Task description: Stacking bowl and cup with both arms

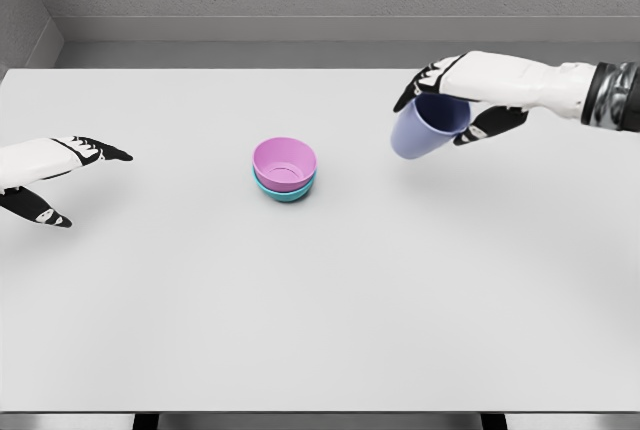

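Note:
A pink bowl [285, 162] sits nested inside a teal bowl [284, 191] near the middle of the white table [320, 320]. To its right, raised off the table, my right hand [452, 102] is shut on a lavender cup [427, 126], which tilts with its base pointing down and left. The cup is apart from the bowls, a short way to their right and a little higher in the picture. At the left edge my left hand [72, 182] hovers with fingers spread, holding nothing, well away from the bowls.
The table's far edge meets a grey wall at the top of the picture. Its front edge runs along the bottom.

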Motion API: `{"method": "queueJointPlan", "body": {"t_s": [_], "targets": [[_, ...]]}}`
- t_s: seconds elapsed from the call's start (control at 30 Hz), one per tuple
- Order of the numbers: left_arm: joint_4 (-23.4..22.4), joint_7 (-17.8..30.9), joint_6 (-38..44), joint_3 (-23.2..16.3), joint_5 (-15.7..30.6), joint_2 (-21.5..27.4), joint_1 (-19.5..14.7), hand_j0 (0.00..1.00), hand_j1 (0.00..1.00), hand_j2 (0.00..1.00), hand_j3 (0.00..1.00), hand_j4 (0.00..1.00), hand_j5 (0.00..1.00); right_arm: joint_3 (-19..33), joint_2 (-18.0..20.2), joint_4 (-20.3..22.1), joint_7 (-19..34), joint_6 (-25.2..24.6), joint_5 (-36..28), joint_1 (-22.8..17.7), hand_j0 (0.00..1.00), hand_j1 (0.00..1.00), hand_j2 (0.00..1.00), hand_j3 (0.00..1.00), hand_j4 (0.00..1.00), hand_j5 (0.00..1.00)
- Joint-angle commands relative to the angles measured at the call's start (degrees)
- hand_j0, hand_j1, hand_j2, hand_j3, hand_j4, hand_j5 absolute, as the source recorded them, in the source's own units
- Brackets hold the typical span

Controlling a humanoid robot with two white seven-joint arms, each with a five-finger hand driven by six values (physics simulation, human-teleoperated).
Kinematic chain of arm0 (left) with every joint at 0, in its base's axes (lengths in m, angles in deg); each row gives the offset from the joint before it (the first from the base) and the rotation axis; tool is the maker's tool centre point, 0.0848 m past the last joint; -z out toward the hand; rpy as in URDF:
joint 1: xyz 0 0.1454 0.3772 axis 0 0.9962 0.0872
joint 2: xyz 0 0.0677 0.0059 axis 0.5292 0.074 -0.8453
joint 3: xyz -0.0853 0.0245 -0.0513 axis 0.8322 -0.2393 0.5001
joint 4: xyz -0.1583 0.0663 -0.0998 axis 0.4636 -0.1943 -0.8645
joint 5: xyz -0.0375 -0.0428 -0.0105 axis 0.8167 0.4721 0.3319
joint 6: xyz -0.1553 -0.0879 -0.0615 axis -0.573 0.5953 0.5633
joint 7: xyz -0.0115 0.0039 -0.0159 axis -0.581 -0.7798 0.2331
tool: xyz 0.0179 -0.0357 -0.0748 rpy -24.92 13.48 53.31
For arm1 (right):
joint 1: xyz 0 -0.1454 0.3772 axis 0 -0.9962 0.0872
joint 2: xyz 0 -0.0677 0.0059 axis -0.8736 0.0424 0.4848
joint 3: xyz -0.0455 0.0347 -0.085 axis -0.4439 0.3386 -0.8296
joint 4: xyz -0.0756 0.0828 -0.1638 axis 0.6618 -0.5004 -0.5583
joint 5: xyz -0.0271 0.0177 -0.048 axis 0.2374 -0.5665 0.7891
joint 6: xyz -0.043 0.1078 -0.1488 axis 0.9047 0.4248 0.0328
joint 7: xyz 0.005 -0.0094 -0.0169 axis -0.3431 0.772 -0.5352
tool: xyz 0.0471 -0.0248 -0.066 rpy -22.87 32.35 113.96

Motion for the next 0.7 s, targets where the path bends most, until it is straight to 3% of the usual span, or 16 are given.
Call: {"method": "queueJointPlan", "body": {"t_s": [0.0, 0.4, 0.67], "targets": [[0.01, -0.02, 0.15, 0.01, 0.45, 0.07, 0.00, 1.00, 1.00, 1.00, 1.00, 1.00, 1.00, 0.02, -0.67, 0.30, -0.03, -0.14, -0.29, 0.00, 0.75, 0.75, 0.75, 0.75, 0.75, 0.75], [0.01, -0.02, 0.15, 0.01, 0.45, 0.07, 0.00, 1.00, 1.00, 1.00, 1.00, 1.00, 1.00, -0.24, -3.30, 4.61, -0.03, -0.23, -0.37, 2.37, 0.75, 0.75, 0.75, 0.75, 0.75, 0.75], [0.01, -0.02, 0.15, 0.01, 0.36, 0.07, 0.00, 1.00, 1.00, 1.00, 1.00, 1.00, 1.00, -1.82, -4.71, 5.22, -0.03, -0.14, -0.37, 3.69, 0.75, 0.75, 0.75, 0.75, 0.75, 0.75]]}}
